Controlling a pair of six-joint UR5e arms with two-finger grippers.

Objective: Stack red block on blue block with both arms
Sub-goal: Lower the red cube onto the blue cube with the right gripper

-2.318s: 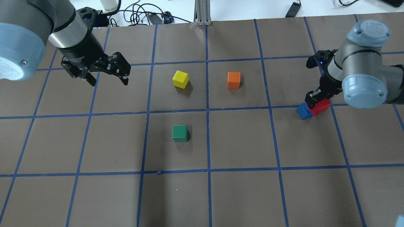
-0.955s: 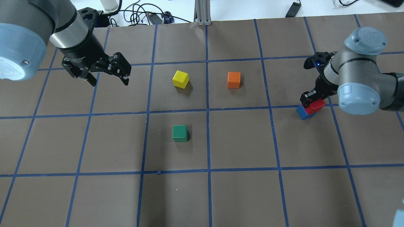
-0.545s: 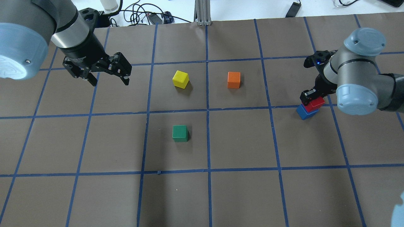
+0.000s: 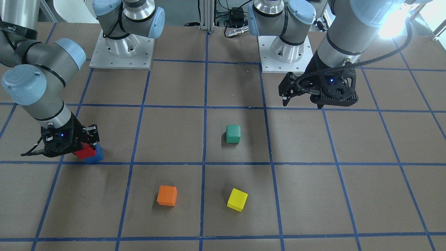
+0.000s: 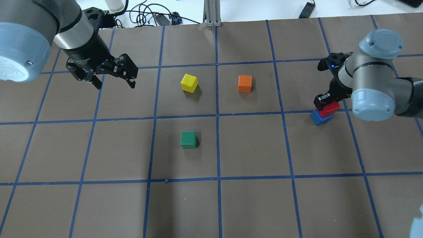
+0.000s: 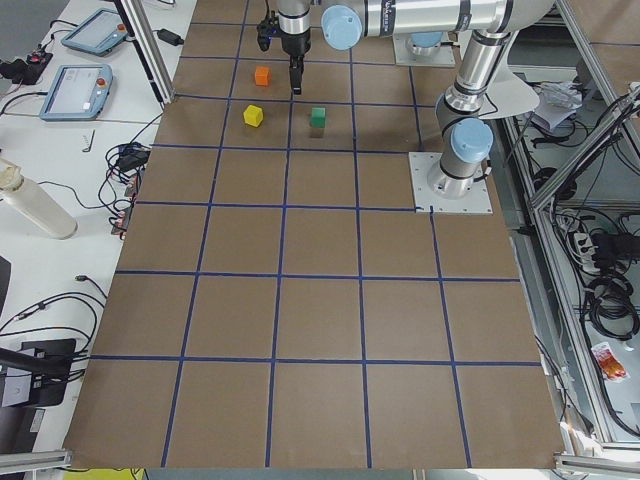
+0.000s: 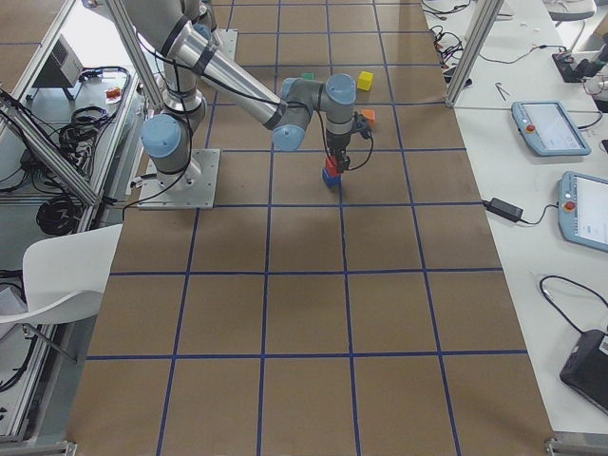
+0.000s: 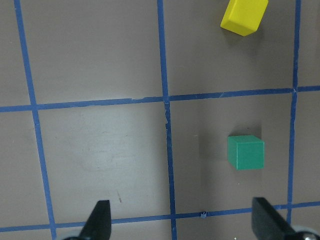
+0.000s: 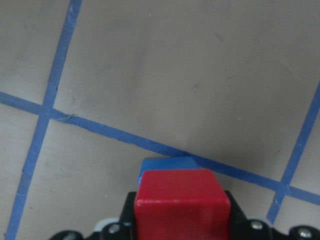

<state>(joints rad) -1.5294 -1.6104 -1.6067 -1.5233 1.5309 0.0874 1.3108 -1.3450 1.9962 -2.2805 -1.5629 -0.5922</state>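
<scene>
My right gripper is shut on the red block and holds it directly over the blue block, which sits on the table at the right on a tape line. In the right wrist view the red block covers most of the blue block. In the front view the red block sits on top of the blue block under my right gripper. I cannot tell whether they touch. My left gripper is open and empty, hovering at the far left.
A yellow cube, an orange cube and a green cube lie mid-table. The left wrist view shows the green cube and yellow cube ahead of the open fingers. Cables lie beyond the far edge.
My right gripper has carried the red block left, over the blue block. The left arm has barely moved.
</scene>
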